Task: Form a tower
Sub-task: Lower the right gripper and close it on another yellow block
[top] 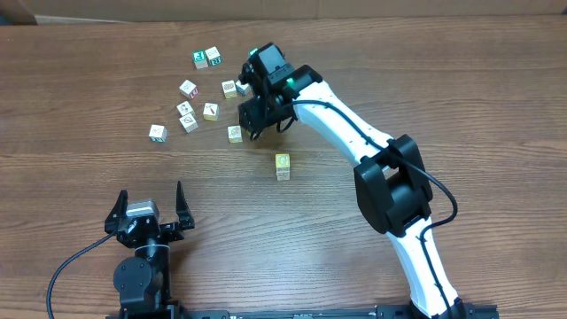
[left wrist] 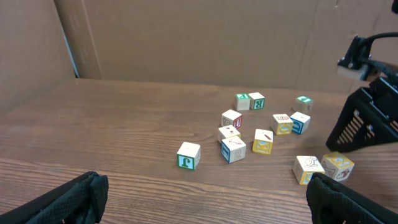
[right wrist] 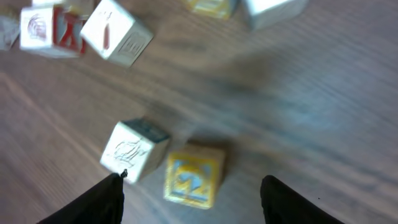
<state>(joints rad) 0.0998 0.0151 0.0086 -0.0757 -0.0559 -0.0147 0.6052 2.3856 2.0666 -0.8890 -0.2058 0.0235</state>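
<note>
The tower [top: 282, 166] is a short stack with a yellow cube on top, standing alone near the table's middle. My right gripper [top: 252, 124] hovers left of it and further back, over the near edge of the loose cubes. In the right wrist view this gripper [right wrist: 193, 202] is open, with a yellow, blue-marked cube [right wrist: 193, 177] lying on the table between its fingers, untouched. A pale cube [right wrist: 134, 151] sits close to the left finger [right wrist: 99, 199]. My left gripper [top: 149, 206] is open and empty near the front edge, its dark fingers [left wrist: 68, 199] at the bottom corners of the left wrist view.
Several loose cubes lie scattered at the back left, among them a green-marked one [top: 201, 59] and a pale one [top: 158, 132]. The left wrist view shows two yellow-marked cubes [left wrist: 188, 155] nearest, with the right arm's black body [left wrist: 370, 118] on the right.
</note>
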